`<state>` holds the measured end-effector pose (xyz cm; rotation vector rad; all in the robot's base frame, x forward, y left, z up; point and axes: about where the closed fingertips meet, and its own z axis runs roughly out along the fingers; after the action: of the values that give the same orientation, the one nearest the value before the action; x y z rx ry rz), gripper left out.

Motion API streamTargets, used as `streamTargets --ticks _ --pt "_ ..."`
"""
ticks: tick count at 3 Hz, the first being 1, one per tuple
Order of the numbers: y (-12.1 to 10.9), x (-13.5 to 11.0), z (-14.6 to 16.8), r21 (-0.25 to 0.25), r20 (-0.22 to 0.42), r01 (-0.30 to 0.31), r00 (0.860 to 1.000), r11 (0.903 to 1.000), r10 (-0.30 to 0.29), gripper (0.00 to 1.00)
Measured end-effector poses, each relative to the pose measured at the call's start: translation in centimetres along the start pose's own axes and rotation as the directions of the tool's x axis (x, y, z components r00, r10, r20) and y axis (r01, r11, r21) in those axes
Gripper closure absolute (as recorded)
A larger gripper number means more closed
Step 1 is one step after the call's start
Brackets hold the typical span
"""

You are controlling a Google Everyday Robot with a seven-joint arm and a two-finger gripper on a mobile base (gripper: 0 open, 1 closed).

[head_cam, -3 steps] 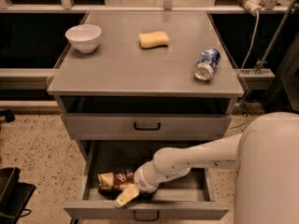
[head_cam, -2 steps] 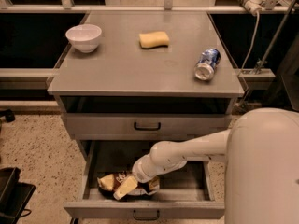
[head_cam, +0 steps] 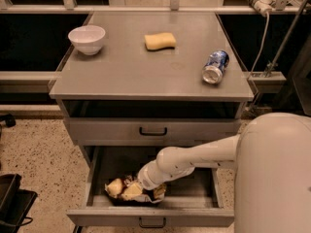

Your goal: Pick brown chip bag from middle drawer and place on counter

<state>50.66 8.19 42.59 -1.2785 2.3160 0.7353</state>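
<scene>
Currently the white robot arm (head_cam: 194,158) reaches into the open, wide grey metal middle drawer (head_cam: 217,188). Its gripper (head_cam: 142,184) is low at the front-left, right against the crumpled glossy dark brown chip bag (head_cam: 127,190) with tan-yellow ends — clamped or apart, cannot tell. The bag is inside the drawer. On the broad matte grey bench (head_cam: 141,74) are a round white bowl (head_cam: 87,39), a yellow sponge (head_cam: 160,41) and a blue soda can (head_cam: 215,67) on its side — all well apart.
</scene>
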Motion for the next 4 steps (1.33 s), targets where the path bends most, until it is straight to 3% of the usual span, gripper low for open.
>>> streamTargets --ticks 2,3,4 --pt "0.0 0.0 0.0 0.000 0.000 0.000 1.000 1.0000 0.000 0.88" --pt "0.0 0.0 0.0 0.000 0.000 0.000 1.000 1.0000 0.000 1.00" --pt "0.4 -0.4 -1.9 -0.018 0.039 0.009 0.999 0.9998 -0.009 1.00"
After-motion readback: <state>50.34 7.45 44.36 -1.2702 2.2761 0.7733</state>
